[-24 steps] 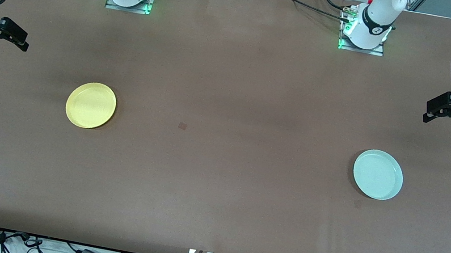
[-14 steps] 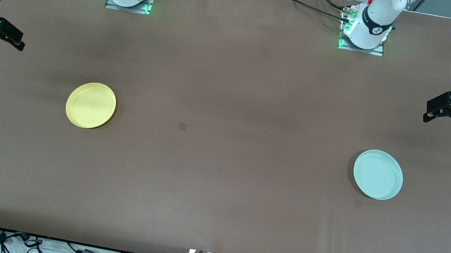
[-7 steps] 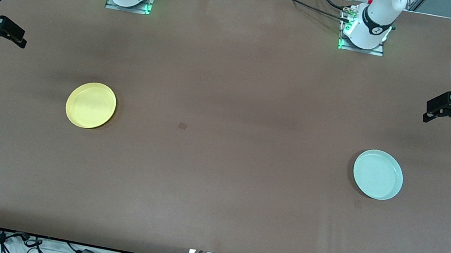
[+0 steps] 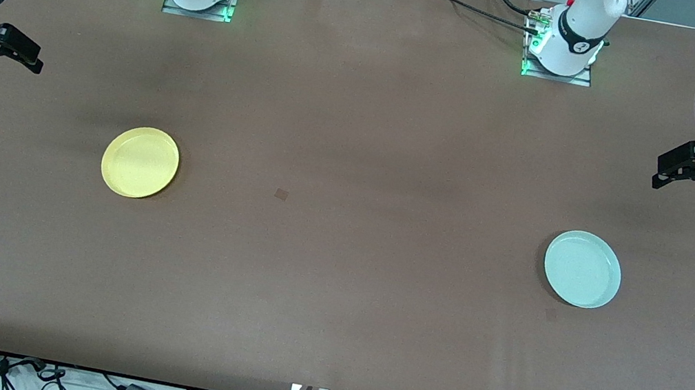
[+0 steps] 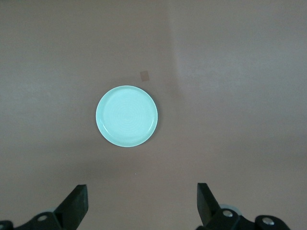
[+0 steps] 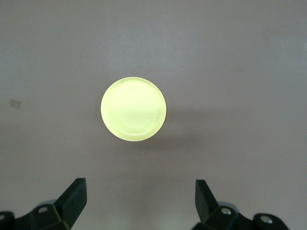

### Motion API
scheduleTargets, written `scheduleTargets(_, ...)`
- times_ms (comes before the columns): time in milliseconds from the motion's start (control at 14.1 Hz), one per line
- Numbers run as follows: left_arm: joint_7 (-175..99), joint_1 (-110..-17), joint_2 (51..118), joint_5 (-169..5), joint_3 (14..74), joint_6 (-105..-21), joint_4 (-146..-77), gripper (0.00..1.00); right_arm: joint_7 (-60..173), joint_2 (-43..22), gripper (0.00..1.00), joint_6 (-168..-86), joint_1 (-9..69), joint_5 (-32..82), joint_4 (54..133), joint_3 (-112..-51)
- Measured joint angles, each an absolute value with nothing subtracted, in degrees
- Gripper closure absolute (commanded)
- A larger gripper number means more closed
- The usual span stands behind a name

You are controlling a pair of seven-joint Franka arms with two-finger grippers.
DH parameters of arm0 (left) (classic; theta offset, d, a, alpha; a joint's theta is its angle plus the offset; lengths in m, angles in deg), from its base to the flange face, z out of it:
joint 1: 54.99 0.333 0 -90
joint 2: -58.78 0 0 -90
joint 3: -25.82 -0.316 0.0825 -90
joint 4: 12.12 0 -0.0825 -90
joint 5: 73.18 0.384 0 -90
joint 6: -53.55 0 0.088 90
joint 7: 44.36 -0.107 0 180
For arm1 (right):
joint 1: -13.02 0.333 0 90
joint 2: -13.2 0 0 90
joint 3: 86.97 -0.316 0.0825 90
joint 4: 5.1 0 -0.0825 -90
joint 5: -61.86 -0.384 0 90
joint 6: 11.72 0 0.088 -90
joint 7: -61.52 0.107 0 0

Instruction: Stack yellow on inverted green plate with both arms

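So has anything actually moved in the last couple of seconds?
Barely. The right gripper drifted slightly at its end of the table, holding nothing. The left gripper, the yellow plate and the green plate stayed put, both plates untouched.

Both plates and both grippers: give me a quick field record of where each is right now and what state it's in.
yellow plate: on the table toward the right arm's end, rim up, untouched
green plate: on the table toward the left arm's end, rim up, not inverted yet, slightly nearer the front camera than the yellow plate
stack: not started, plates far apart
right gripper: open, empty, high over its end of the table
left gripper: open, empty, high over its end of the table
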State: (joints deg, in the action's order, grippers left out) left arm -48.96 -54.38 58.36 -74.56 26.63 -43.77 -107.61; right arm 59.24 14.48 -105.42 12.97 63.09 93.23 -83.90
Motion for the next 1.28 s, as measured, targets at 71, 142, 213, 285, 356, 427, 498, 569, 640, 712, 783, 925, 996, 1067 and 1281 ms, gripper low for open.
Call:
scheduleTargets(71,-48.96,-54.34,58.36,-74.56,26.53,-43.77,-107.61,0.0,59.18,14.48,0.0,-105.34,12.94,63.09,93.23,-83.88)
scheduleTargets(142,-48.96,-54.3,58.37,-74.56,26.42,-43.77,-107.6,0.0,59.09,14.48,0.0,-105.32,12.92,63.09,93.23,-83.86)
scheduleTargets(213,-48.96,-54.27,58.45,-74.56,26.35,-43.76,-107.6,0.0,58.98,14.47,0.0,-105.3,12.93,63.09,93.23,-83.86)
scheduleTargets(285,-48.93,-54.24,58.74,-74.56,26.28,-43.67,-107.61,0.0,58.92,14.47,0.0,-105.3,12.96,63.09,93.23,-83.89)
scheduleTargets(356,-48.89,-54.11,59.25,-74.56,26.21,-43.62,-107.6,0.0,58.9,14.46,0.0,-105.3,13.0,63.09,93.23,-83.92)
scheduleTargets(427,-48.85,-53.81,59.86,-74.56,26.12,-43.61,-107.6,0.0,58.89,14.44,0.0,-105.29,13.02,63.09,93.23,-83.93)
scheduleTargets(498,-48.85,-53.41,60.58,-74.56,26.01,-43.61,-107.6,0.0,58.88,14.42,0.0,-105.24,13.02,63.09,93.23,-83.93)
scheduleTargets(569,-48.85,-53.06,61.47,-74.56,25.88,-43.61,-107.6,0.0,58.88,14.42,0.0,-105.23,13.02,63.09,93.23,-83.93)
scheduleTargets(640,-48.85,-52.71,62.62,-74.56,25.84,-43.65,-107.59,0.0,58.88,14.41,0.0,-105.23,13.02,63.11,93.24,-83.93)
scheduleTargets(712,-48.85,-52.29,64.0,-74.55,25.79,-43.85,-107.48,0.0,58.88,14.4,0.0,-105.23,13.02,63.13,93.24,-83.93)
scheduleTargets(783,-48.85,-51.51,65.68,-74.55,25.72,-44.24,-106.78,0.0,58.87,14.4,0.0,-105.23,13.02,63.14,93.24,-83.93)
scheduleTargets(925,-49.06,-49.51,69.82,-74.54,25.6,-44.5,-104.12,0.0,58.83,14.4,0.0,-105.25,13.02,63.2,93.24,-83.93)
scheduleTargets(996,-49.14,-48.84,72.12,-74.53,25.57,-45.37,-103.16,0.0,58.81,14.39,0.0,-105.26,13.02,63.24,93.24,-83.93)
scheduleTargets(1067,-49.4,-48.45,74.38,-74.26,25.54,-47.32,-102.79,0.0,58.8,14.38,0.0,-105.26,13.03,63.26,93.24,-83.94)
scheduleTargets(1281,-53.61,-47.63,81.03,-73.43,25.54,-52.44,-102.52,0.0,58.78,14.39,0.0,-105.27,13.03,63.29,93.22,-83.95)
